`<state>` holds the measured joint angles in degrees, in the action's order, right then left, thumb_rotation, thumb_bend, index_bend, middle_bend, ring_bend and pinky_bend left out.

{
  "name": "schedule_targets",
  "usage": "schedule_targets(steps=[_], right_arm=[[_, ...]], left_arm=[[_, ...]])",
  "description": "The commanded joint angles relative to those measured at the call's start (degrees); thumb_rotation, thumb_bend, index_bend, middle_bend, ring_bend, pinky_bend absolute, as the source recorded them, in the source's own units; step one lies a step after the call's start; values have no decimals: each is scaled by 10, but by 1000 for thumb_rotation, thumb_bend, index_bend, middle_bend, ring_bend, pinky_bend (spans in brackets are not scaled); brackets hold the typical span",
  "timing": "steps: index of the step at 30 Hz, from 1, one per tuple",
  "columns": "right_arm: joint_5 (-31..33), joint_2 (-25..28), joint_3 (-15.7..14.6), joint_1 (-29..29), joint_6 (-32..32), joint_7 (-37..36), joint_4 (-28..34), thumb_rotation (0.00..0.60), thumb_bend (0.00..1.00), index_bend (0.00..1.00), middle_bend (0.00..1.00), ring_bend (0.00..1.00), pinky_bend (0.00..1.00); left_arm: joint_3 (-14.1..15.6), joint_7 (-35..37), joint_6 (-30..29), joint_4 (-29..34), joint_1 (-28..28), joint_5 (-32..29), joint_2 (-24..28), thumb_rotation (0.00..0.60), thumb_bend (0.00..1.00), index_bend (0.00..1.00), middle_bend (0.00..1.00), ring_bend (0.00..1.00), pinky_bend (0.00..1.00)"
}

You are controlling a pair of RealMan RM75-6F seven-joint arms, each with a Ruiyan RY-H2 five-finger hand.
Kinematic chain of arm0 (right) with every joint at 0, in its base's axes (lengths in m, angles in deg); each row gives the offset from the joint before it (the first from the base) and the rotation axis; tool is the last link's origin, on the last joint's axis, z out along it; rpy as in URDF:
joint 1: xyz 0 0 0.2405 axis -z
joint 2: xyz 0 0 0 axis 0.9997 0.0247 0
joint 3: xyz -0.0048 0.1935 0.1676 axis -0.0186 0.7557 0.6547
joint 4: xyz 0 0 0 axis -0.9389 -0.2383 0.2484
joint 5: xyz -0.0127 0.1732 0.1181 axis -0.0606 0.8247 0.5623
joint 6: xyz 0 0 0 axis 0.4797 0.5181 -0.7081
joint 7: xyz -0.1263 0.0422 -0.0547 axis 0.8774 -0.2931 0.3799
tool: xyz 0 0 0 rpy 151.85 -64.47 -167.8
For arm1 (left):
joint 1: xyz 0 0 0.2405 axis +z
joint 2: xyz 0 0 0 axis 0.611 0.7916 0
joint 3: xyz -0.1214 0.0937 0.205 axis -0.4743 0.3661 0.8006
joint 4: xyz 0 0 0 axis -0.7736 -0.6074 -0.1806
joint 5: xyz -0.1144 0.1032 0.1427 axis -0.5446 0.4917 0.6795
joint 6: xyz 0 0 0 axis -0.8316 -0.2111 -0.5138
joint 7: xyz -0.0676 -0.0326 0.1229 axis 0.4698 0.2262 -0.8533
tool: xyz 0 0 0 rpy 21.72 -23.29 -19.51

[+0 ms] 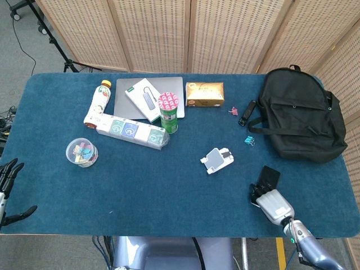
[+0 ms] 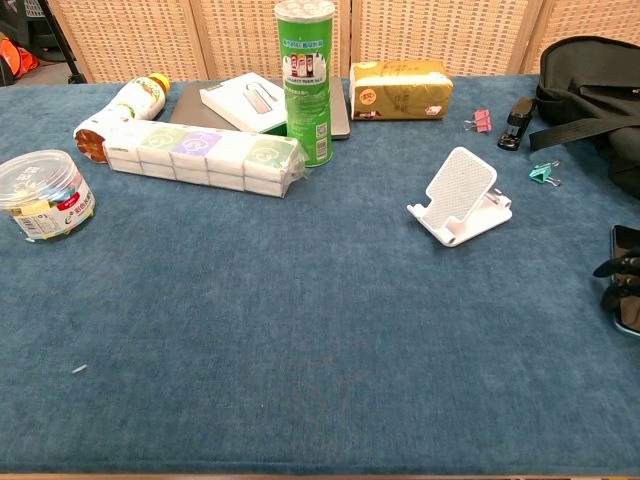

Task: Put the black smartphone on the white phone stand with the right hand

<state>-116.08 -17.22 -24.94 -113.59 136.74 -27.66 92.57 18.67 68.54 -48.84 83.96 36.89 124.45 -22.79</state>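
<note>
The black smartphone [image 1: 269, 175] lies flat on the blue table, right of the white phone stand [image 1: 216, 159] and nearer the front edge. My right hand [image 1: 271, 201] sits just behind the phone's near end, fingers spread and reaching over that end; the phone stays on the cloth. The chest view shows the stand [image 2: 458, 197] upright and empty, the phone [image 2: 628, 240] cut by the right edge, and the dark fingertips [image 2: 611, 270] of my right hand over it. My left hand [image 1: 8, 188] hangs open off the table's left front corner, holding nothing.
A black backpack [image 1: 301, 115] fills the back right. A teal clip [image 1: 249, 140], a pink clip [image 1: 233, 111] and a black stapler [image 1: 246, 113] lie between it and the stand. A green can [image 1: 168, 112], boxes, a bottle and a plastic tub [image 1: 82, 152] stand at the left.
</note>
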Motion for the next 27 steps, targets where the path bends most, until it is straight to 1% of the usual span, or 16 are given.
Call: schedule_targets(steps=[1,13,21,27], right_arm=[[-4,2,-7,3,6,9,-1,600,672,210,87,0,0],[-10,33,-43,32,30,16,-15,600,672,241,118,0,0],[-28,49,-60,55,54,6,-50,600,646,248,123,0,0],[-24,53,-63,69,56,-19,-85,600,636,249,124,0,0]], left_arm=[[0,0,0,0,0,-1,0,600,0,16,0,0,75],[-2,6,-2,0,1,-3,2,600,0,16,0,0,75],[-2,-2,0,1,1,-3,-1,600,0,16,0,0,75],[-1,-9,3,3,0,-2,-3,600,0,16,0,0,75]])
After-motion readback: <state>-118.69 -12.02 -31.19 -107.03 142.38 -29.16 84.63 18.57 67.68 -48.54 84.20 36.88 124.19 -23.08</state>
